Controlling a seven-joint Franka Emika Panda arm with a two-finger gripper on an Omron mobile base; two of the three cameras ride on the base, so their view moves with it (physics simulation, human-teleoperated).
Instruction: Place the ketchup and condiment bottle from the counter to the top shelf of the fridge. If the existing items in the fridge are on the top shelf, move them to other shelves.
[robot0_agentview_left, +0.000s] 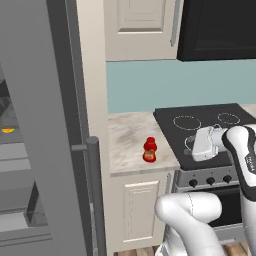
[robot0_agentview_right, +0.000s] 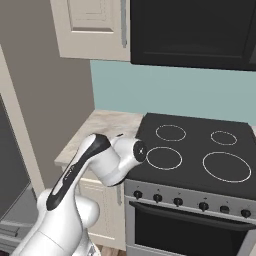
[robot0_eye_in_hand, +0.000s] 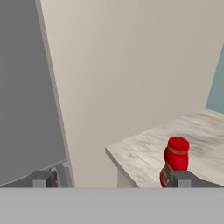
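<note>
The ketchup (robot0_agentview_left: 149, 150), a squat red bottle with a yellow label band, stands upright on the beige counter (robot0_agentview_left: 127, 132) near its front edge. My gripper (robot0_agentview_left: 189, 144) hovers over the stovetop to its right, pointing left at it, with a gap between them. In the hand view the ketchup (robot0_eye_in_hand: 176, 158) sits low right. The gripper (robot0_eye_in_hand: 111, 179) is open wide and empty, and its right fingertip (robot0_eye_in_hand: 182, 178) overlaps the bottle's base. The fridge (robot0_agentview_left: 45, 125) stands open on the left, and a small yellow item (robot0_agentview_left: 7, 130) lies inside. The condiment bottle is out of view.
The black stovetop (robot0_agentview_left: 210, 125) with white rings adjoins the counter on the right, with oven knobs below. The fridge door's long bar handle (robot0_agentview_left: 94, 190) stands close to the counter's left front. A beige wall panel (robot0_eye_in_hand: 131, 65) separates fridge and counter. Cabinets and a dark hood hang overhead.
</note>
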